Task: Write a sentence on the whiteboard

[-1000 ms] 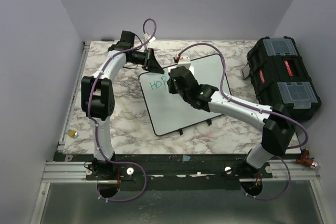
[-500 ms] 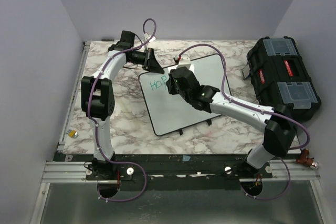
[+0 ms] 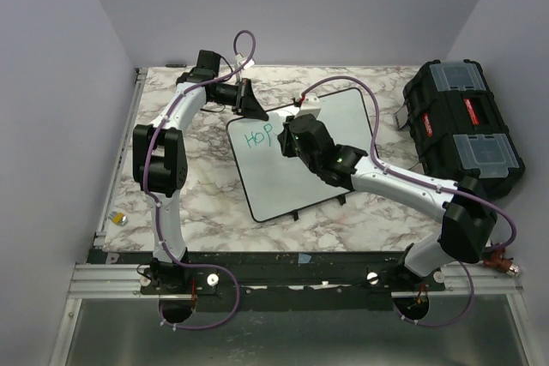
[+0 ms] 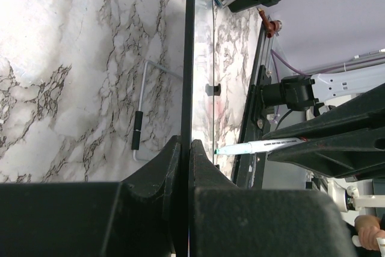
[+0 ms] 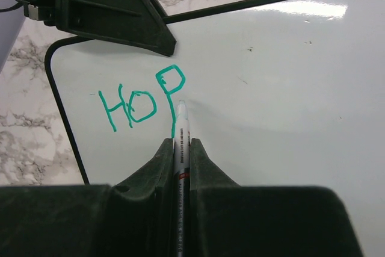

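A: Although only 3 green-teal handwritten letters of the sentence (image 5: 141, 97), "HOP", are seen near the far left corner of the large, glossy white whiteboard (image 3: 287, 190) with its thin black frame, how is that board judged to handle?

B: It is judged stiff, light and slick, a thin panel that pen pressure could slide across the grey-veined marble table (image 3: 197, 195) if it were left free. It is best taken by its frame, and that is done: the black 2-finger left gripper (image 4: 186, 145) is closed tight on the whiteboard's far edge, just beside the letters.

A: And the pen?

B: The slim white marker with a teal tip (image 5: 180, 126) is pinched between the closed fingers of the right gripper (image 5: 180, 148). Its tip is set at the stem of the "P"; contact with the whiteboard cannot be confirmed.

A: What room is left?

B: Bare white surface is seen after the letters and across the whiteboard's near half, so room for more words is judged ample. The black plastic toolbox with clear lid compartments (image 3: 463, 126) lies well apart, beyond the whiteboard's right edge.
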`<state>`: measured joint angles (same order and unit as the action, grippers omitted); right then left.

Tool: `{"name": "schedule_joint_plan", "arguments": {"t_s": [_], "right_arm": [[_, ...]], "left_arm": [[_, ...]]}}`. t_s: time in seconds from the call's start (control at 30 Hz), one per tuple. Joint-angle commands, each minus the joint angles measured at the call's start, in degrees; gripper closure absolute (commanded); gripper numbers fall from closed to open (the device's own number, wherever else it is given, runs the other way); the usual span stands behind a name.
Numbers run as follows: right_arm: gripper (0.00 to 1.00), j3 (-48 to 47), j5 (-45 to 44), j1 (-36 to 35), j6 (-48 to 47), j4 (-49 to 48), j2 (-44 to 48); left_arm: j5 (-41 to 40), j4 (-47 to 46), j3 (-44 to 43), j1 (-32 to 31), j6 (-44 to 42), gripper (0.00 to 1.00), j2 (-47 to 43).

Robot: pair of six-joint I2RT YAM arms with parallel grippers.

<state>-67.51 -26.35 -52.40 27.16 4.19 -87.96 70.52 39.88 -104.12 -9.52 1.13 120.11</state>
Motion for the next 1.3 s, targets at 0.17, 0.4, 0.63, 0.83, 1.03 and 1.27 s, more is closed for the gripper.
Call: {"name": "schedule_joint_plan", "arguments": {"t_s": [0.17,0.4,0.63,0.83,1.03,1.27], "right_arm": [[0.99,-0.56,-3.21,0.28,0.76,-0.66,-0.57],[0.99,-1.47,-4.05,0.24,0.50,-0.45,-2.27],[0.99,-1.07,-4.41,0.28,0.48,-0.26,-3.18],[0.99,-0.01,-5.59,0.27,0.70,0.89,-2.94],[0.99,0.36,-6.78,0.27,0.21,1.75,-2.59],[0.99,-0.98,-9.22,0.32,-0.14,3.01,-3.22]], "left_arm": [[-3.64,-3.76,-0.39,-0.33,-2.69,1.00,-2.34],[-3.90,-3.58,-0.21,-0.33,-2.83,1.00,-2.61],[-3.98,-3.32,-0.12,-0.33,-3.40,1.00,-2.69],[-3.99,-3.22,-0.12,-0.33,-3.41,1.00,-2.72],[-4.43,-3.08,-0.13,-0.33,-3.40,1.00,-2.65],[-4.34,-3.10,-0.04,-0.33,-3.49,1.00,-2.78]]}}
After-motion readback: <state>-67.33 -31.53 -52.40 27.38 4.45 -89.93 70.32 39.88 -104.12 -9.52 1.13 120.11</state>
